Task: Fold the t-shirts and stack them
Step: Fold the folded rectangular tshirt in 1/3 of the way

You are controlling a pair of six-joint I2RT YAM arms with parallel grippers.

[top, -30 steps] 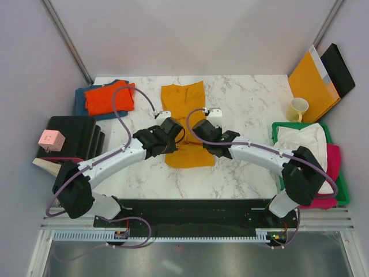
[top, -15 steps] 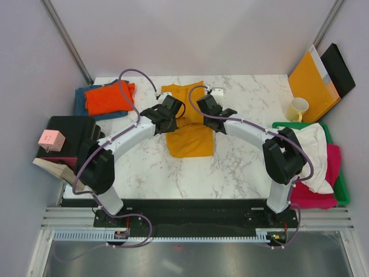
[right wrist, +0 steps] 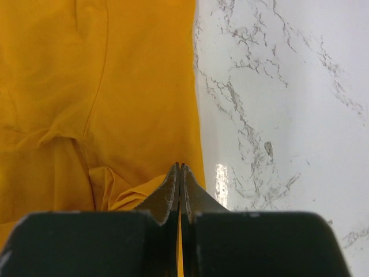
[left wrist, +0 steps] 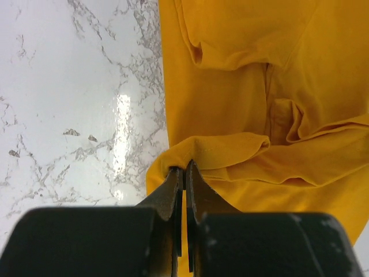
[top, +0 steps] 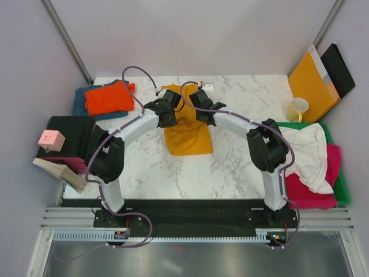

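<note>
The mustard-yellow t-shirt (top: 187, 138) lies central on the tabletop (top: 242, 167), part-folded. It looks soft, light and floppy, best taken at edge corners. The left claw (left wrist: 183, 172) and right claw (right wrist: 180, 168) each pinch a fold of it.

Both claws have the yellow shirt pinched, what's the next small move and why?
Probably lower both together and lay the held edge flat on the far half before opening. The left claw and right claw are each shut on a bunched edge of the mustard-yellow t-shirt, over its far half. The fabric below looks wrinkled, so dropping it here would likely fold unevenly.
</note>
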